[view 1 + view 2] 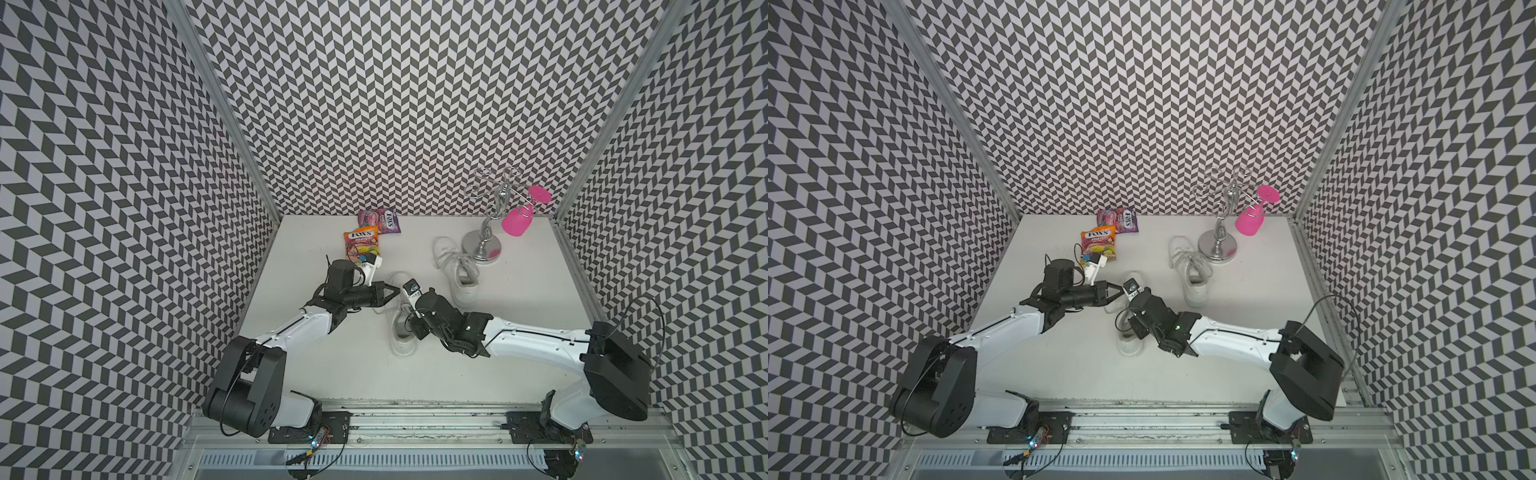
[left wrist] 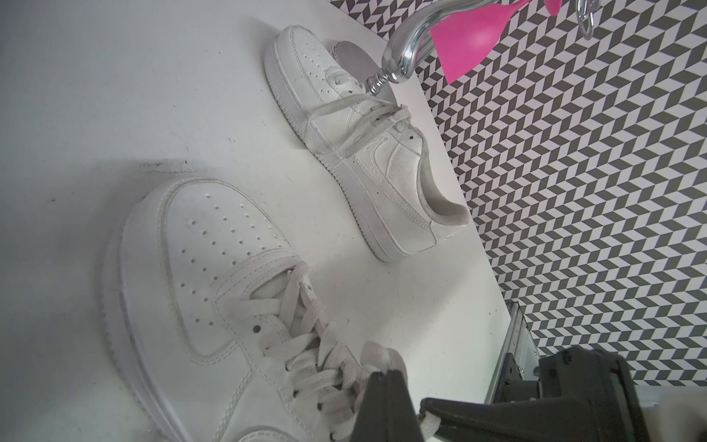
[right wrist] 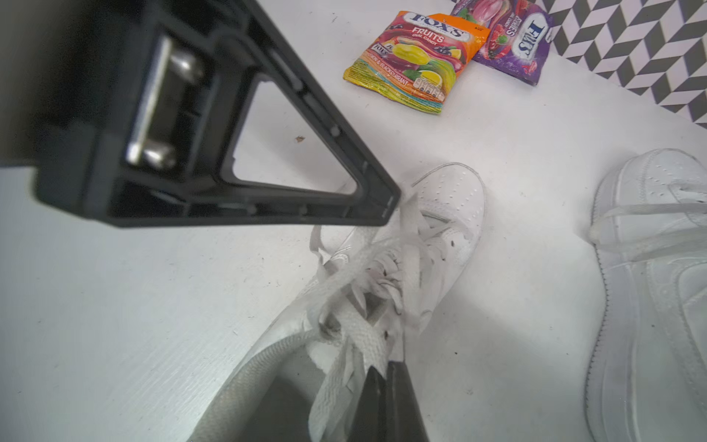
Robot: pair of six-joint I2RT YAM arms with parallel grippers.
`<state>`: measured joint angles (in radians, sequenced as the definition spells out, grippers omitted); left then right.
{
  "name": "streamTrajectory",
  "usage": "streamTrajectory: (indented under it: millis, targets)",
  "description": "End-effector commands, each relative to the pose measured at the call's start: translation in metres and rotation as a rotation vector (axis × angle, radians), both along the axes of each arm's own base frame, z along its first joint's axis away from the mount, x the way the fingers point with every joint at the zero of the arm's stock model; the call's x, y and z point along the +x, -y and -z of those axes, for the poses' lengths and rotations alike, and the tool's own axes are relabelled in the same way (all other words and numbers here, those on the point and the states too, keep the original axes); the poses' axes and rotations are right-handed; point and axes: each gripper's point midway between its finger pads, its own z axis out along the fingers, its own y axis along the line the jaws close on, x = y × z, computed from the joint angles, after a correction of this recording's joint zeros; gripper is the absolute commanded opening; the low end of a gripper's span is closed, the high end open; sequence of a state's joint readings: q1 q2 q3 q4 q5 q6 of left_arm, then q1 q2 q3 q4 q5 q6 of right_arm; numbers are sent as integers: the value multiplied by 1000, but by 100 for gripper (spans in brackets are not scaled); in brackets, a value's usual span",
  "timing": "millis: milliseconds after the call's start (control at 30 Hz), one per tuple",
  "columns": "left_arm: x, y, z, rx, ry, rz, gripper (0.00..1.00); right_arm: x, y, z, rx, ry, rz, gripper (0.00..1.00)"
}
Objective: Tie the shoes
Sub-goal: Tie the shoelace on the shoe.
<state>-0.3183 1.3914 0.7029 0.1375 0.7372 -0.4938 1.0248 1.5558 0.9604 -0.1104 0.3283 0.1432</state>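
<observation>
Two white shoes lie on the white table. The near shoe (image 1: 403,347) (image 1: 1128,347) sits mid-table under both grippers, toe pointing to the back. My left gripper (image 2: 385,372) (image 1: 397,289) is shut on a loop of its lace (image 2: 377,354) over the tongue. From the other side, my right gripper (image 3: 387,366) is shut on another flat lace strand (image 3: 365,342) beside the shoe's opening. The two gripper tips are close together. The far shoe (image 1: 459,274) (image 2: 336,95) lies apart at the back right, with its laces looped across its top.
A silver wire stand (image 1: 482,249) holding a pink cup (image 1: 517,222) stands right behind the far shoe. Two candy bags (image 1: 361,245) (image 1: 380,222) lie at the back left, near my left wrist. Patterned walls close in three sides.
</observation>
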Motion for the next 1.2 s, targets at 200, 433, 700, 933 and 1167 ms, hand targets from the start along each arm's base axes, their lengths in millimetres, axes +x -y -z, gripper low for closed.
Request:
streamTrajectory:
  millis: [200,433,700,933,1167]
  targets:
    - [-3,-13,6,41,17,-33,0,26,32,-16,-82,78,115,0]
    - [-4,-24,11,69,16,-78,0,37,60,-6,-96,56,180,0]
    - [-3,-42,18,95,11,-161,0,46,92,8,-117,23,266,0]
    - [1,-58,23,124,7,-235,0,48,113,21,-144,1,340,0]
    - [7,-96,25,164,9,-411,0,49,127,27,-184,7,390,0]
